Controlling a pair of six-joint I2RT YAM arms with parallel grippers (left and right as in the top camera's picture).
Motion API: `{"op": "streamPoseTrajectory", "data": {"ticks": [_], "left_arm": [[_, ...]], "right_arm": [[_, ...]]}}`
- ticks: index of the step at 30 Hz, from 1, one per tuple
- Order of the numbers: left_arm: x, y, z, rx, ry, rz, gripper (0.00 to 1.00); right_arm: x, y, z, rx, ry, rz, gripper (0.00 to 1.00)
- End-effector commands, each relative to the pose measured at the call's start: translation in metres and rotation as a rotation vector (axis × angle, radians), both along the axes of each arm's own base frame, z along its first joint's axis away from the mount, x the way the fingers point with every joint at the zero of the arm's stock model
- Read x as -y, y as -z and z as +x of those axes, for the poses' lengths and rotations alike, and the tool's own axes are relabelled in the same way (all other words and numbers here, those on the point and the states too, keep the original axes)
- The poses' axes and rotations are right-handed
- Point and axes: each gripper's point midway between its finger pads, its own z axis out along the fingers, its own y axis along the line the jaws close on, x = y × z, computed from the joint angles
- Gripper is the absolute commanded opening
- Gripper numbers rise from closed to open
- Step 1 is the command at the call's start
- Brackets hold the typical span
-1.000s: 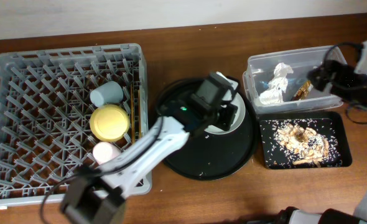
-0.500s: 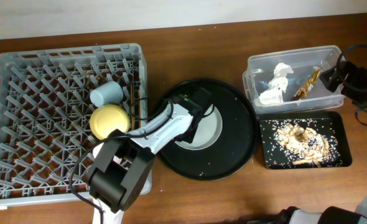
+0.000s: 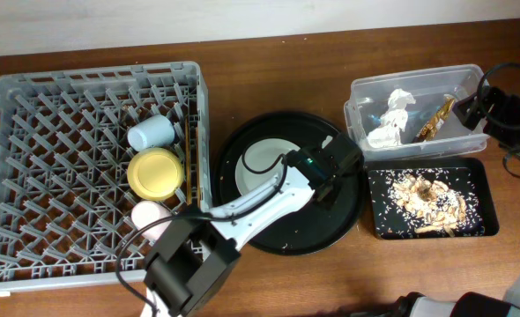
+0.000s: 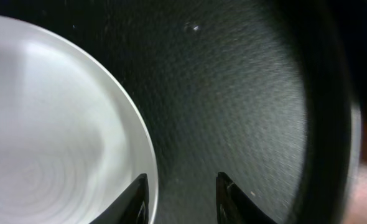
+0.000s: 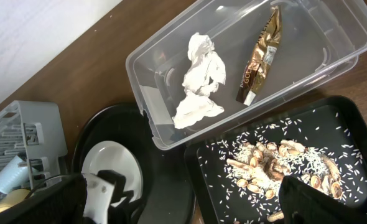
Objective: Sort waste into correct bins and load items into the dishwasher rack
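Your left tool (image 4: 182, 200) is open. Its fingertips sit apart just above the large round black tray (image 4: 246, 93), holding nothing, and the left fingertip is at the rim of the pale plate (image 4: 53, 137). Your right tool (image 5: 180, 205) hangs near the counter's right edge, spread wide and empty.

Half a second ago the left tool was over the plate's left side. It now stands to the plate's right, and the plate lies nearer the tray's rear-left rim.

The dishwasher rack (image 3: 31, 167) fills the counter's left end. It holds the light-blue cup (image 3: 152, 132), the yellow bowl (image 3: 156, 172) and the pink cup (image 3: 150, 214).

The clear tub (image 3: 366, 88), towards the rear right corner, holds the white napkin (image 3: 392, 119) and the brown-gold wrapper (image 3: 432, 119). In front of it, the shallow black tray (image 3: 480, 172) holds food scraps (image 3: 427, 198) among scattered pale grains.
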Motion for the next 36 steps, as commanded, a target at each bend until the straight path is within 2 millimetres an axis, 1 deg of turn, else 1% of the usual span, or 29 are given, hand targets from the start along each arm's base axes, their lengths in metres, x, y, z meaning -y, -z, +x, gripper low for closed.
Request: {"op": "streamPoseTrajectory", "data": {"ticks": [1, 4, 5, 6, 7, 8, 10, 11, 12, 13, 14, 15, 16, 17, 18, 19, 20, 21, 22, 24, 26, 27, 29, 30, 32, 33, 34, 35, 36], "left_arm": [[-0.012, 0.036, 0.006, -0.007, -0.073, 0.081, 0.28], [-0.016, 0.056, 0.002, -0.035, -0.071, 0.118, 0.27], [-0.016, 0.057, 0.002, -0.035, -0.071, 0.118, 0.18], [-0.016, 0.057, 0.002, -0.035, -0.071, 0.118, 0.05], [-0.017, 0.057, 0.004, -0.035, -0.076, 0.119, 0.01], [-0.017, 0.057, 0.004, -0.035, -0.076, 0.119, 0.01], [-0.017, 0.053, 0.004, -0.034, -0.076, 0.116, 0.01], [-0.017, 0.046, 0.004, -0.031, -0.076, 0.112, 0.01], [-0.015, 0.028, 0.007, -0.015, -0.079, 0.094, 0.01], [-0.005, -0.027, 0.016, 0.032, -0.084, 0.014, 0.01], [-0.003, -0.115, 0.031, 0.115, -0.101, -0.118, 0.01], [-0.015, -0.181, 0.041, 0.176, -0.107, -0.226, 0.01], [-0.034, -0.232, 0.047, 0.207, -0.132, -0.327, 0.01], [-0.068, -0.289, 0.05, 0.2, -0.104, -0.504, 0.0], [-0.089, -0.307, 0.055, 0.186, -0.116, -0.577, 0.0], [-0.119, -0.326, 0.064, 0.154, -0.122, -0.686, 0.0], [-0.151, -0.339, 0.075, 0.099, -0.116, -0.811, 0.0], [-0.178, -0.344, 0.086, 0.067, -0.104, -0.901, 0.0], [-0.212, -0.345, 0.101, 0.019, -0.077, -1.027, 0.0], [-0.239, -0.33, 0.119, -0.059, -0.036, -1.162, 0.0], [-0.262, -0.285, 0.152, -0.133, -0.098, -1.207, 0.0], [-0.274, -0.256, 0.169, -0.18, -0.156, -1.215, 0.0], [-0.287, -0.213, 0.187, -0.268, -0.227, -1.248, 0.0], [-0.288, -0.19, 0.194, -0.327, -0.25, -1.277, 0.0], [-0.289, -0.166, 0.2, -0.355, -0.266, -1.277, 0.0], [-0.289, -0.159, 0.202, -0.34, -0.258, -1.264, 0.01], [-0.29, -0.158, 0.203, -0.332, -0.258, -1.256, 0.25], [-0.291, -0.155, 0.204, -0.329, -0.269, -1.238, 0.7], [-0.291, -0.153, 0.204, -0.329, -0.277, -1.227, 0.82]], "right_arm": [[0.002, -0.004, 0.001, 0.009, 0.002, -0.01, 0.98], [0.002, -0.004, 0.001, 0.009, 0.002, -0.01, 0.99], [0.002, -0.004, 0.001, 0.009, 0.002, -0.01, 0.99], [0.002, -0.004, 0.001, 0.009, 0.002, -0.01, 0.99], [0.002, -0.004, 0.001, 0.009, 0.002, -0.01, 0.99], [0.002, -0.004, 0.001, 0.009, 0.002, -0.01, 0.99], [0.002, -0.004, 0.001, 0.009, 0.002, -0.01, 0.99], [0.002, -0.004, 0.001, 0.009, 0.002, -0.01, 0.99], [0.002, -0.004, 0.001, 0.009, 0.002, -0.01, 0.99], [0.002, -0.004, 0.001, 0.009, 0.002, -0.01, 0.99], [0.002, -0.004, 0.001, 0.009, 0.002, -0.009, 0.99], [0.002, -0.004, 0.001, 0.009, 0.002, -0.01, 0.99], [0.002, -0.004, 0.001, 0.009, 0.002, -0.01, 0.99], [0.002, -0.004, 0.001, 0.009, 0.002, -0.01, 0.99], [0.002, -0.004, 0.001, 0.009, 0.002, -0.01, 0.99], [0.002, -0.004, 0.001, 0.009, 0.002, -0.01, 0.99], [0.002, -0.004, 0.001, 0.009, 0.002, -0.01, 0.98], [0.002, -0.004, 0.001, 0.009, 0.002, -0.01, 0.99], [0.002, -0.004, 0.001, 0.009, 0.002, -0.01, 0.99], [0.002, -0.004, 0.001, 0.009, 0.002, -0.01, 0.99], [0.002, -0.004, 0.001, 0.009, 0.002, -0.01, 0.99], [0.002, -0.004, 0.001, 0.009, 0.002, -0.01, 0.99], [0.002, -0.004, 0.001, 0.009, 0.002, -0.01, 0.99], [0.002, -0.004, 0.001, 0.009, 0.002, -0.01, 0.99], [0.002, -0.004, 0.001, 0.009, 0.002, -0.01, 0.98], [0.002, -0.004, 0.001, 0.009, 0.002, -0.009, 0.99], [0.002, -0.004, 0.001, 0.009, 0.002, -0.01, 0.99], [0.002, -0.004, 0.001, 0.009, 0.002, -0.01, 0.99], [0.002, -0.004, 0.001, 0.01, 0.002, -0.009, 0.99]]}}
